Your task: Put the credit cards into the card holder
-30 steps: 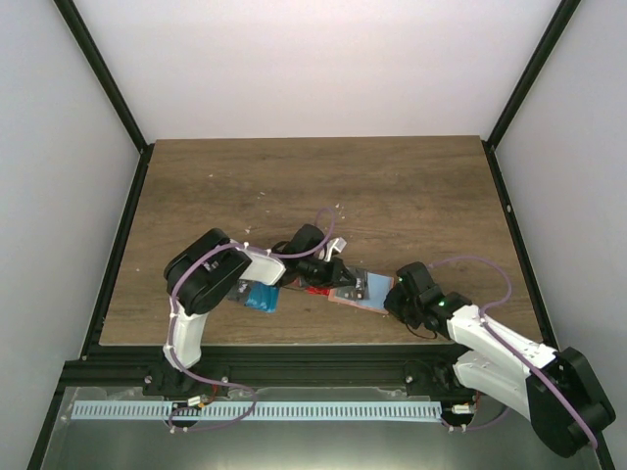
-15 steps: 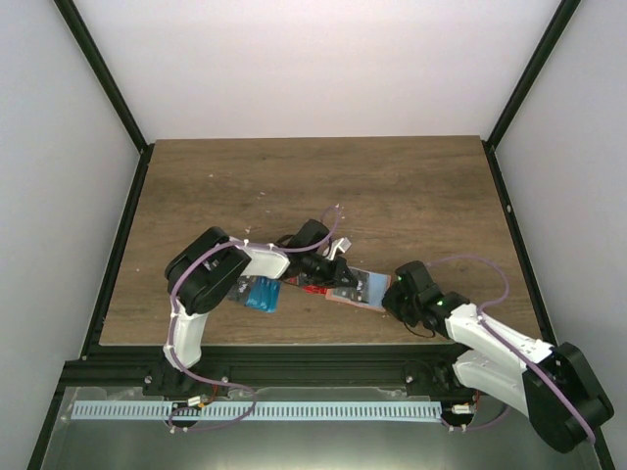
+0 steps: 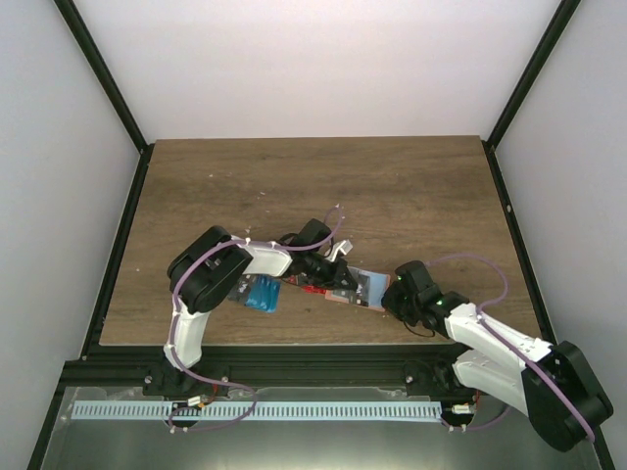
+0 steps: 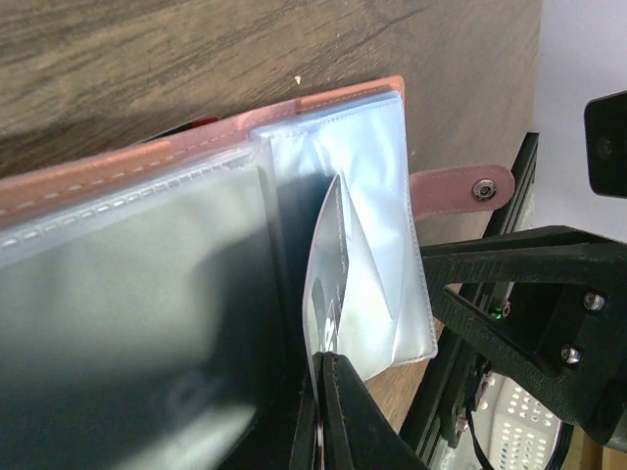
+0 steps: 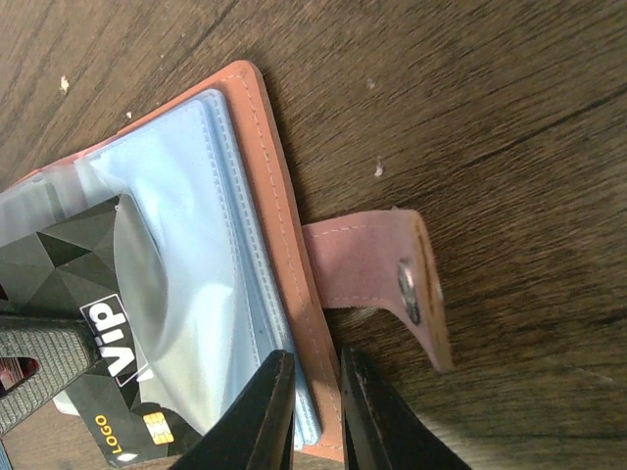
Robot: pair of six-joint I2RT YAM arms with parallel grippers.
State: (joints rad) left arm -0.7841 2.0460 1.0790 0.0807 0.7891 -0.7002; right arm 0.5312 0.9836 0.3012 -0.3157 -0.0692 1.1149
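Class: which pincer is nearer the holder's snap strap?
Right. The right pincer grips the holder edge beside the strap; the left pincer holds a card, farther off.

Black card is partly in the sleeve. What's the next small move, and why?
Probably have the left gripper slide the black card deeper into the clear sleeve: its logo end sticks out, while the right gripper pinches the card holder steady.

This looks like a robotics lab test cell rather than a home or shop. A wood-grain table (image 3: pixel 392 186) stands boxed in by plain white panels (image 3: pixel 313 59) and black frame posts (image 3: pixel 103 73). The left arm (image 3: pixel 201 284) and right arm (image 3: pixel 509 357) are bolted to a black rail (image 3: pixel 313 364) at the near edge, beside a slotted cable duct (image 3: pixel 294 411).
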